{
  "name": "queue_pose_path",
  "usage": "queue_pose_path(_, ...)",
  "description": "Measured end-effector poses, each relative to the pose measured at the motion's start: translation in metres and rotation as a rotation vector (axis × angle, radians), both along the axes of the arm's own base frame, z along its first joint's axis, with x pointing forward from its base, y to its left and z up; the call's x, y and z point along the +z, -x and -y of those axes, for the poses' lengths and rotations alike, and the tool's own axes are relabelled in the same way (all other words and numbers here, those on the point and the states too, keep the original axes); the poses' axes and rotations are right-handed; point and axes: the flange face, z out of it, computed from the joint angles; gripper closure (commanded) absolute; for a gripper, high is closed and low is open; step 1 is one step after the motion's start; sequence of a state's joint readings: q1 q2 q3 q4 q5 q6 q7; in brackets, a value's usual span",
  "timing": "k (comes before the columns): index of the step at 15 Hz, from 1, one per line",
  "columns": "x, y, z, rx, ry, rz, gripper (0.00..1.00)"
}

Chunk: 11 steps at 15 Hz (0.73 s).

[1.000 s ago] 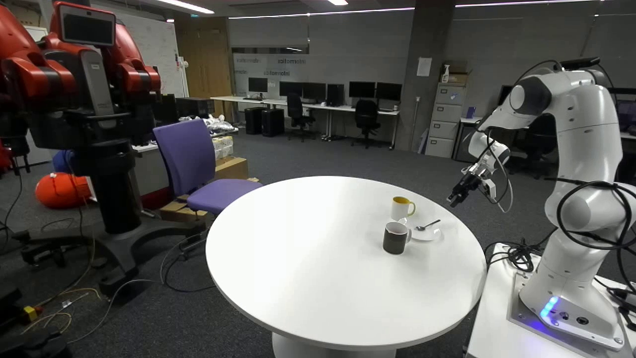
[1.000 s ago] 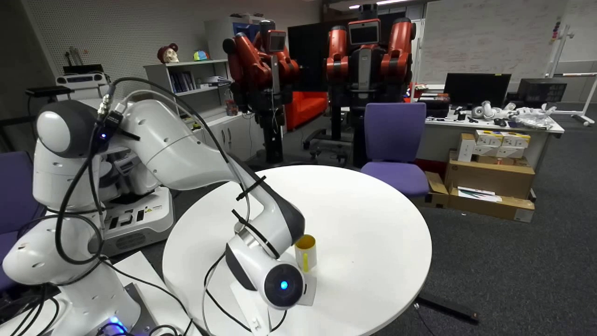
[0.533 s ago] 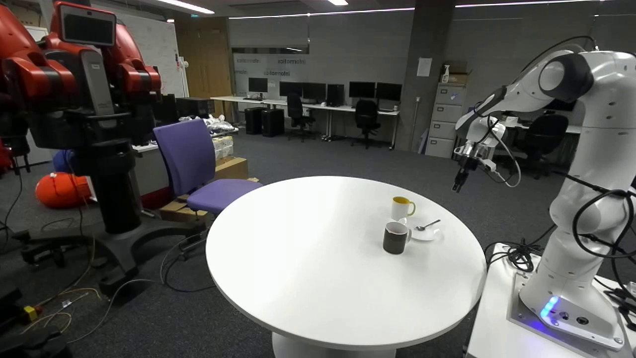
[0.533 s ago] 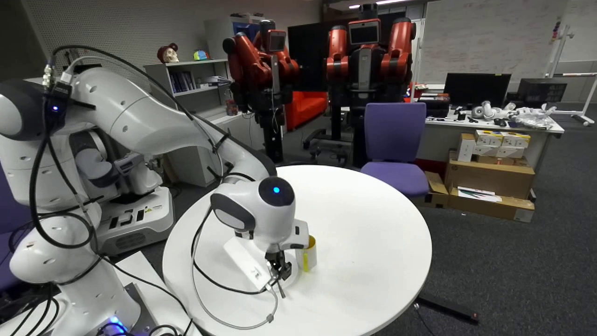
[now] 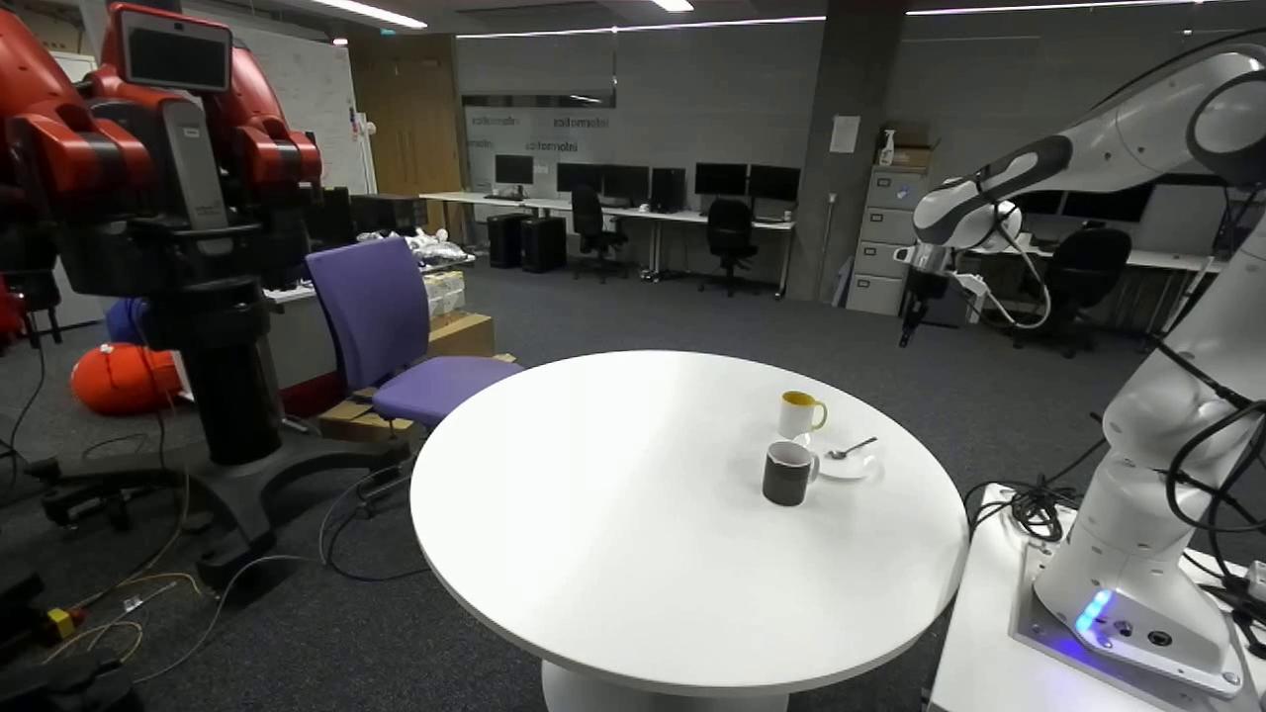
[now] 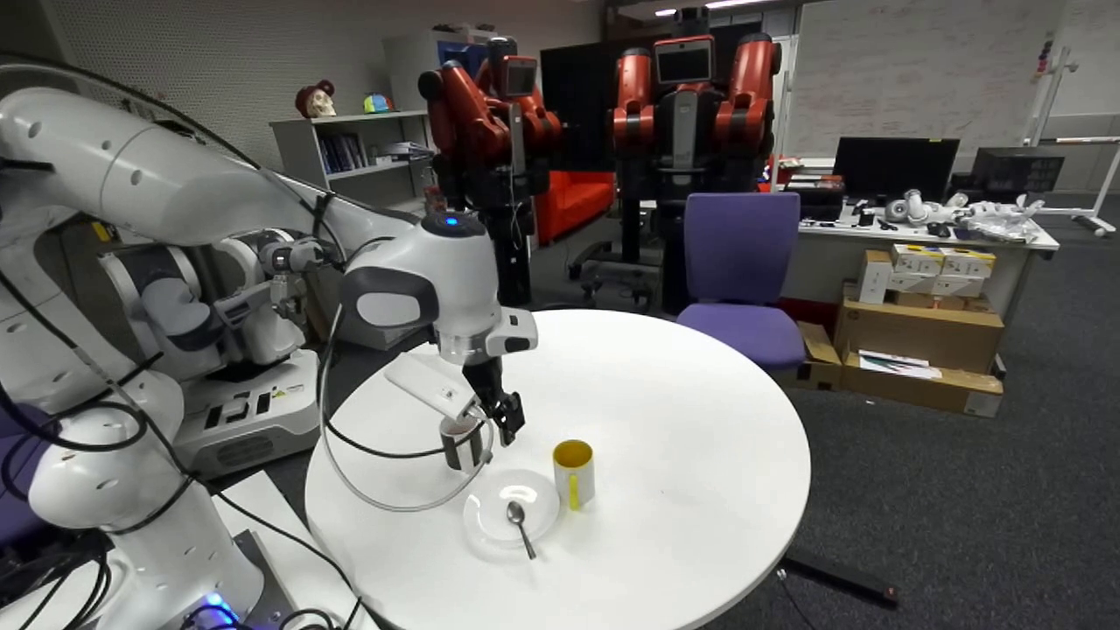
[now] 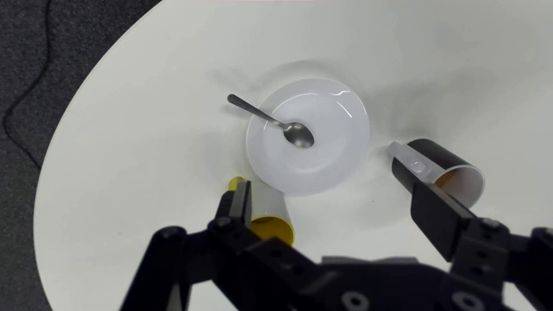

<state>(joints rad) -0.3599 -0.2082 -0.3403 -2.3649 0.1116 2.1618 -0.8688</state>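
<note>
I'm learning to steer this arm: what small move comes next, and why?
Probably a slight shift toward the yellow-handled mug, before any lowering: the gripper hangs open and empty above the table, and in the wrist view one finger covers part of that mug while the other covers part of the dark mug, so straight down might knock one.

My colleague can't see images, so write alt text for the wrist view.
Open black fingers hang over a white table; a metal spoon rests on a white plate, with a yellow-lined mug and a dark mug standing nearby.
</note>
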Motion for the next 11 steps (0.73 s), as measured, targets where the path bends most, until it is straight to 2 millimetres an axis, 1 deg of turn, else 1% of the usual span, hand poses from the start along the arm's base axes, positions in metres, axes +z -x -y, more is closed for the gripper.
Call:
queue_pose_path(3,0.032,0.003,-0.023,0.008,0.054,0.034,0.0)
queue_pose_path(5,0.045,0.007,-0.033,0.013,0.076,0.052,0.0)
queue_pose_path(8,0.054,0.013,-0.041,0.016,0.099,0.061,0.0)
queue_pose_path(11,0.055,0.016,-0.044,0.021,0.11,0.059,0.0)
